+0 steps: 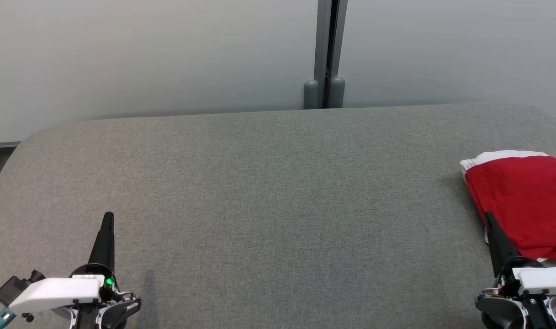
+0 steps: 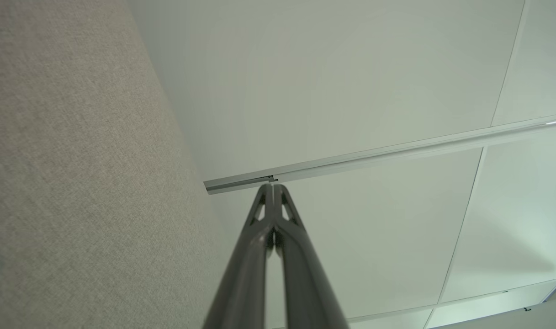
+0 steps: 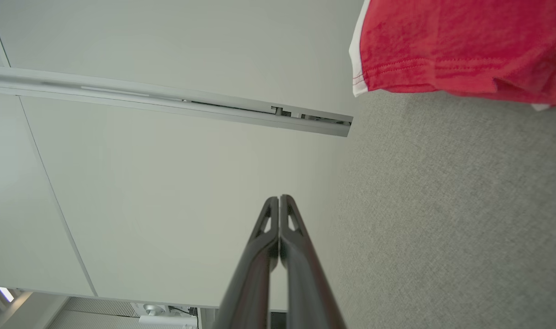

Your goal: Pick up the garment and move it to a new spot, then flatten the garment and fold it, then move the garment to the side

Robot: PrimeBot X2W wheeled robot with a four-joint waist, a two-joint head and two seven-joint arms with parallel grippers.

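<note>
My left tool (image 1: 108, 218) is at the near left part of the desk (image 1: 278, 192), which has a grey woven cover and rounded corners. Its two dark fingers are pressed together and hold nothing. In the left wrist view the left tool (image 2: 273, 188) points toward the pale wall (image 2: 351, 68), and the two tips meet in front of a metal rail (image 2: 378, 153) on that wall.

My right tool (image 1: 488, 216) is at the near right part of the desk. Its fingers are also pressed together, with nothing between them. In the right wrist view the right tool (image 3: 280, 199) has its tips closed, and the grey cover is beside it.

The garment (image 1: 526, 201) is red with a white border. It lies folded at the far right side of the desk, and the picture edge cuts it off. In the head view the finger of my right tool stands before the garment's near left edge. In the right wrist view the garment (image 3: 460, 45) is beyond the tips and to one side, apart from them, and I can see its stitched hem and white edge.

The middle of the desk is bare grey fabric.
</note>
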